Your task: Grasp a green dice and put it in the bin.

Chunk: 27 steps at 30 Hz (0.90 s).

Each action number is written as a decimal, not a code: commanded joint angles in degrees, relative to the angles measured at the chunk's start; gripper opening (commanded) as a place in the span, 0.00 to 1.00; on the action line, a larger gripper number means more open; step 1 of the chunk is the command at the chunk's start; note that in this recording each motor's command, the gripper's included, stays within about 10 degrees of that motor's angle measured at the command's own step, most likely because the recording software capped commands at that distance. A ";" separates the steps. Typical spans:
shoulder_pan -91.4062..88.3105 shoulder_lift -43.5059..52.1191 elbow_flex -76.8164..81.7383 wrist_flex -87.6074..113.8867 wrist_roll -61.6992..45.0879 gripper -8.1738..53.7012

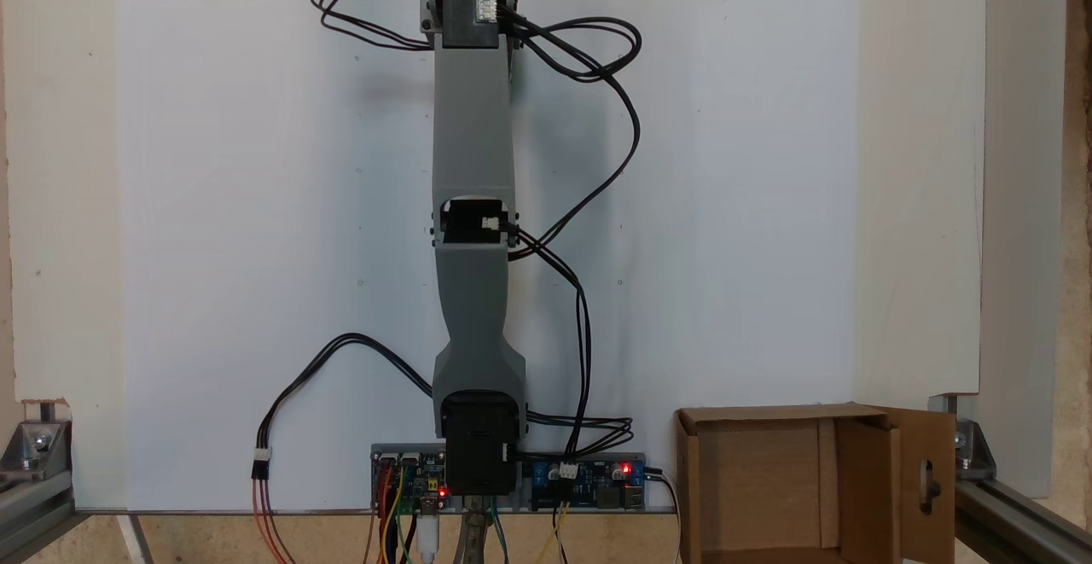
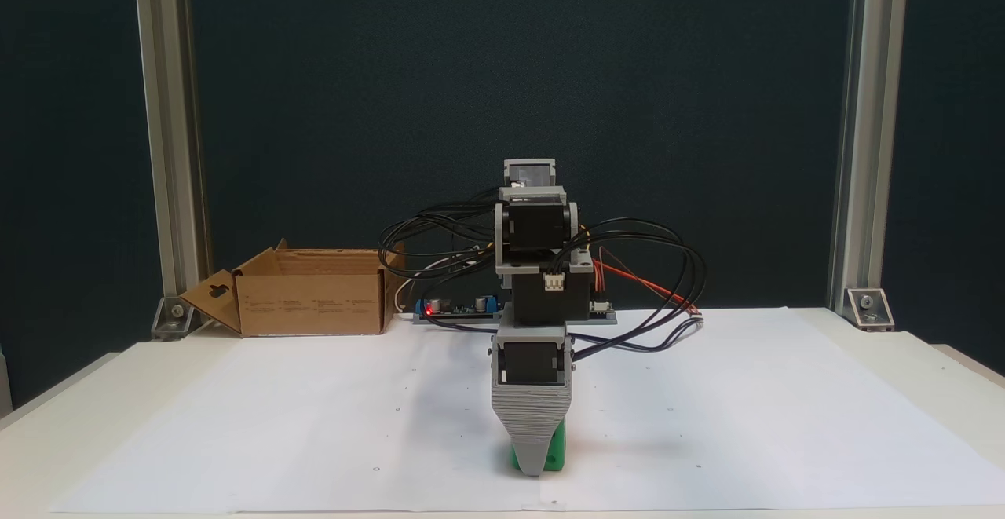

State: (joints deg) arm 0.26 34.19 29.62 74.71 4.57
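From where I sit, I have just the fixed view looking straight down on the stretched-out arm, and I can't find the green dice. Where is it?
Observer: The green dice is on the white paper, right behind the tip of the gripper, which points down at it.
Operator: Is it gripped?
Observer: I cannot tell. One grey jaw faces the camera and hides the other, with green showing on both sides of it.
Operator: Lifted off the paper?
Observer: It doesn't look so. The dice seems to rest on the paper, well apart from the box, which stands at the back left in this fixed view.
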 commanded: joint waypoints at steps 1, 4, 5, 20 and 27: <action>0.00 0.88 -3.52 -0.09 1.41 0.32; 0.09 0.88 -2.99 -1.05 1.49 0.32; 0.09 0.88 -1.32 -2.11 1.49 0.32; 0.09 33.40 21.53 -11.87 1.49 0.32; -0.09 41.31 29.44 -16.96 1.49 0.32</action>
State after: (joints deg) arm 0.18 71.89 60.56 59.24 4.57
